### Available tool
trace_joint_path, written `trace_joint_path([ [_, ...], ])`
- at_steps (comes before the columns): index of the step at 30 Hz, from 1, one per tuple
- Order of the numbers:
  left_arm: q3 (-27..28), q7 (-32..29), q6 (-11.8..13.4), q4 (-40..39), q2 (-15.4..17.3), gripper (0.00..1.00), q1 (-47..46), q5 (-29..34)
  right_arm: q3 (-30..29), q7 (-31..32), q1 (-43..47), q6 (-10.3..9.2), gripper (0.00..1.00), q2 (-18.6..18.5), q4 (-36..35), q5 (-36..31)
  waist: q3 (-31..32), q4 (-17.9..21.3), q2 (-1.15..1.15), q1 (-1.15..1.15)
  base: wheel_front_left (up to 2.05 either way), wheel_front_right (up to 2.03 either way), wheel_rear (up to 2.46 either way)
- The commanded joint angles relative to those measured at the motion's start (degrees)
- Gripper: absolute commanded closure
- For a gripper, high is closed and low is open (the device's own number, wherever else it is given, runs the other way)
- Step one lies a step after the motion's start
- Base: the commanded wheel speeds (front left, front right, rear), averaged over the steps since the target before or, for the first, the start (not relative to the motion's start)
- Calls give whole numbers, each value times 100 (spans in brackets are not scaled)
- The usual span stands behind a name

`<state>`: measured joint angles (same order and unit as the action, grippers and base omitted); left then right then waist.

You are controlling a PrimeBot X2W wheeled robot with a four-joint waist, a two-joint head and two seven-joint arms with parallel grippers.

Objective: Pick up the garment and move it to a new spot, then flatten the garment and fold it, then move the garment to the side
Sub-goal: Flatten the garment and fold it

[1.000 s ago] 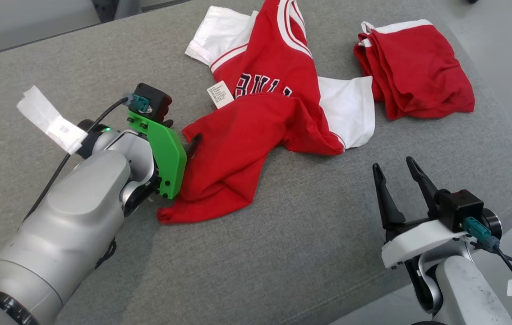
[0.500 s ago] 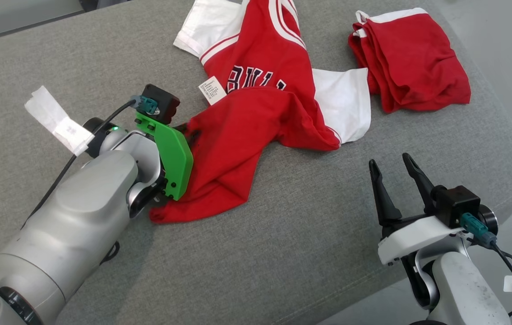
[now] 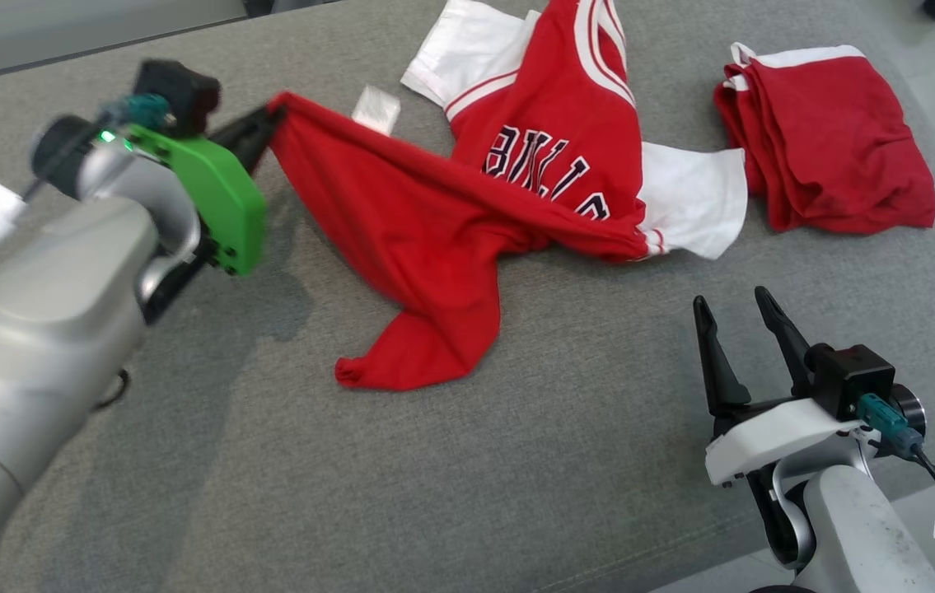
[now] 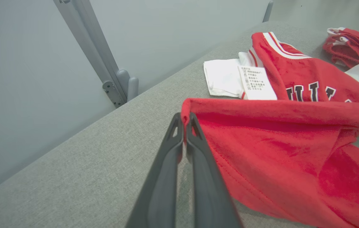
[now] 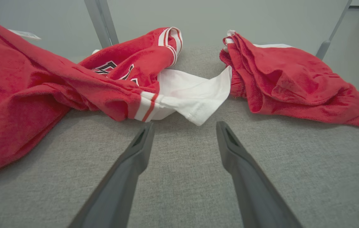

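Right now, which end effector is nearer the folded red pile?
Right. The right end effector sits open, short of the folded red pile, not touching. The left end effector is far across the cushion, shut on the jersey.

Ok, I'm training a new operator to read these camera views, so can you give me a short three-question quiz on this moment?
1. True or false: the right gripper is shut on the jersey.
2. The left gripper is: A) open above the jersey; B) shut on a red edge of the jersey; C) shut on nothing.
3. What lies on the grey cushion beside the jersey, on the robot's right?
Key: 1 false: it stands open, apart from the cloth. 2 B. 3 a folded red garment.
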<state>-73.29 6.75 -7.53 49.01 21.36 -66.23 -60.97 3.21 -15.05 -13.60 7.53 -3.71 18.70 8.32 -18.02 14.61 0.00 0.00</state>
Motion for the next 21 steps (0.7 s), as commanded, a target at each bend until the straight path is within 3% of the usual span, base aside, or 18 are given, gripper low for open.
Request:
trace_joint_path([
  [1,11,124,12,24,236,100,-310,16,-2,-16,38,-9,0,-9,13,11,91,-231,0,0,0,0,0],
  [9,-2,362,12,-25,981,100,-1319,524,49,-16,91,-9,0,13,125,89,137,-426,0,0,0,0,0],
  [14,5,697,18,-18,1105,100,-2058,1160,67,-16,52,-9,0,24,220,139,168,-393,0,0,0,0,0],
  [17,178,825,174,-95,1088,100,-2385,1455,17,-16,80,-9,0,32,270,161,230,-385,0,0,0,0,0],
  [21,429,843,230,-334,1190,100,-1955,1676,-78,-16,204,-9,0,47,328,155,377,-467,0,0,0,0,0],
])
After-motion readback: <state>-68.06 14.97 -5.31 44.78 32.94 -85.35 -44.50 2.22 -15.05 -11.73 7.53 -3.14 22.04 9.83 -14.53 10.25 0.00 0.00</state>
